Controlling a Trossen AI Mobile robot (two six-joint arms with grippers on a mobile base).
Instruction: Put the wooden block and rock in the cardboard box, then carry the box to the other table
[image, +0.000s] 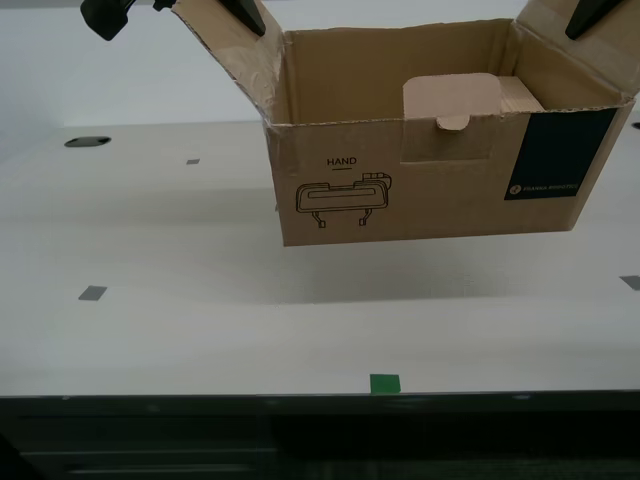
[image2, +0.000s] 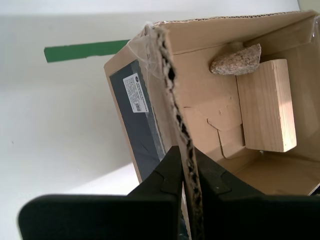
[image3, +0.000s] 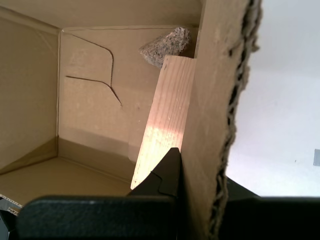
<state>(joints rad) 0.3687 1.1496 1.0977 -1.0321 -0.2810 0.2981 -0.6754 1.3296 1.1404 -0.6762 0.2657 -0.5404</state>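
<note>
The cardboard box (image: 400, 200) hangs in the air above a smooth cream table (image: 200, 320), flaps up. Its front shows the line drawing and the dark teal label (image: 555, 155). Inside lie the wooden block (image3: 165, 115) (image2: 265, 105) and the rock (image3: 167, 45) (image2: 236, 60); in the exterior view only the block's top (image: 520, 95) shows. My first gripper (image3: 200, 167) (image: 590, 15) is shut on the flap at the exterior view's right. On the flap at the exterior view's left, my second gripper (image2: 189, 167) (image: 245, 12) is shut. The other table is out of view.
Grey tape squares (image: 92, 293) (image: 630, 283) and a green tape mark (image: 385, 383) lie on the cream table near its front edge. A dark round hole (image: 88, 142) sits at the back on the exterior view's left. A green strip (image2: 85, 51) shows below the box.
</note>
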